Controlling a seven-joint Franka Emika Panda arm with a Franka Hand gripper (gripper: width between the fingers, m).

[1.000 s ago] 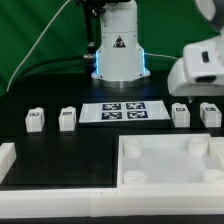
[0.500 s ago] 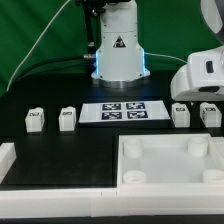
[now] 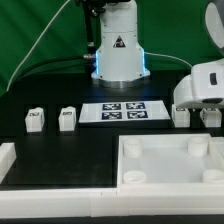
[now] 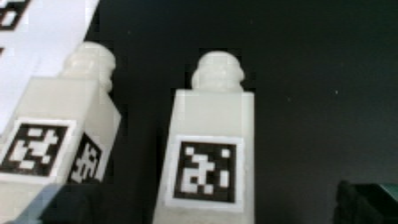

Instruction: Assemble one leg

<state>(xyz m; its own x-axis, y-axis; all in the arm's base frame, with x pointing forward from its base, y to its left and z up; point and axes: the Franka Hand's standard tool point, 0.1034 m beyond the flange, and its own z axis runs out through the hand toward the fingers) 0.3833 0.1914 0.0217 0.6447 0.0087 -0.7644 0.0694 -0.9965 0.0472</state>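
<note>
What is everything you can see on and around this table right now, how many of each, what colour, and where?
legs: four, white with black-and-white tags; two at the exterior view's left, two at its right, the far right one partly hidden by the arm
tray: one, white, with corner sockets; front right
marker board: one, white with tags; flat at table centre
edging: one, white, raised; along the front left
table: one, black
backdrop: one, green; behind
robot base: one, white; centre back
wrist housing: one, white; above the right pair of legs
</note>
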